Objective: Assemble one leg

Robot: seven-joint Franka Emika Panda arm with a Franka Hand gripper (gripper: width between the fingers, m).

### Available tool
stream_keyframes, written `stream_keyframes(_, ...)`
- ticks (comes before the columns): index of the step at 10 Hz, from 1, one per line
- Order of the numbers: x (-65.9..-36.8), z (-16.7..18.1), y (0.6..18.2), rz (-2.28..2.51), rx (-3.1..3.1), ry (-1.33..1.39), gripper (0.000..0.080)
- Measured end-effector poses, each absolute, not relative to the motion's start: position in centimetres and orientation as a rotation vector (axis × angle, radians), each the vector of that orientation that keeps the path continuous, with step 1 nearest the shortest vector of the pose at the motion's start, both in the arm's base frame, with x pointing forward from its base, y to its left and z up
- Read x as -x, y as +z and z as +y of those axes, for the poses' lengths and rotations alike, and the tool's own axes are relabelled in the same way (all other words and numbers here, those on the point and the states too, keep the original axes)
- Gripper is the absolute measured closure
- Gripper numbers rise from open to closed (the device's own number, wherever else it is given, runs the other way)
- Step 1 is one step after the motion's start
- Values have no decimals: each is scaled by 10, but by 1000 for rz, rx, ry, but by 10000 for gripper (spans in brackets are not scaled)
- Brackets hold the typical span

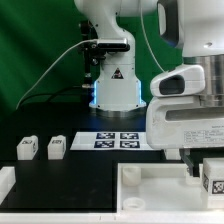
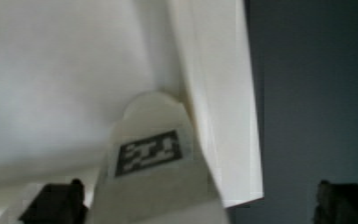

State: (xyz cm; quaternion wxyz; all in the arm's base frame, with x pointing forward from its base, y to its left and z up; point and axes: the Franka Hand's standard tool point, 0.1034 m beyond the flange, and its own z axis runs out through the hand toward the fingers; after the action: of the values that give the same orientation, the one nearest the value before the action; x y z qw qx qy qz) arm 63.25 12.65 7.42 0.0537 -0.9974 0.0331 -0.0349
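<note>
Our claw [image 2: 190, 203] stands wide open, empty, over the chunky white tagged plastic leg [image 2: 158, 160]; next we close squarely.

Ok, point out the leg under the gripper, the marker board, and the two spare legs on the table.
Leg [image 2: 153, 150]: wrist view, on its tagged face.
Marker board [image 1: 112, 140]: exterior view, middle of the board, among its tags.
Spare legs [image 1: 27, 148]: exterior view, top of the one nearer the exterior view's left; its twin stands beside it.
</note>
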Motion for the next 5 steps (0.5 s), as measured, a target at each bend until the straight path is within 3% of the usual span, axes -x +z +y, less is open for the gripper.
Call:
stream_keyframes(2,-635,123,73,-77,3036,-128,151)
stream_keyframes(3,-635,124,73,-8,3035,-124,296)
stream_keyframes(4,-635,123,73,-17,3036,-125,296)
stream_keyframes(5,-635,123,73,-12,3037,-124,496)
